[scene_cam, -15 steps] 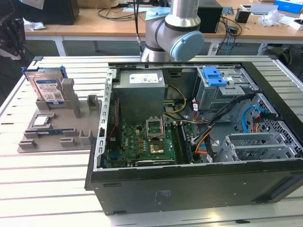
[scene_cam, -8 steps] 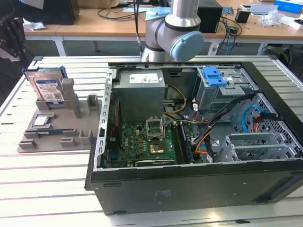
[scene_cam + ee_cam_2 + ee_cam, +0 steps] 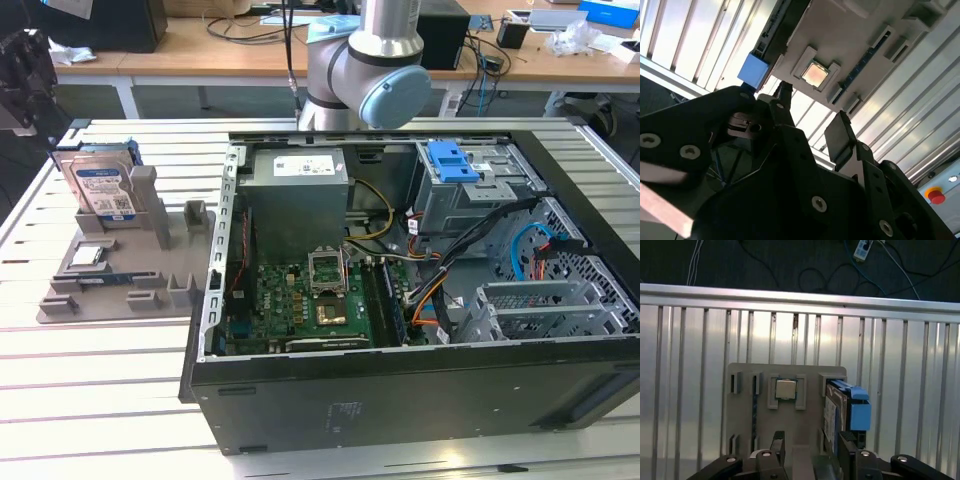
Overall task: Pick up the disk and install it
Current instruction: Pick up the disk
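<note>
Claw [image 3: 812,446] part open, empty, near disk [image 3: 832,416] upright in grey fixture [image 3: 745,405]. Likely rigid, dense, shock-sensitive; you'd pinch flat metal faces, not plastic edge.

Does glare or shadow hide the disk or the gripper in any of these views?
Exterior view: even light, the disk plain in its grey holder. First wrist view: bright streaks on the slatted table, the disk readable. Second wrist view: the open gripper is a dark silhouette against the glaring table, and the chip washes out pale.
</note>
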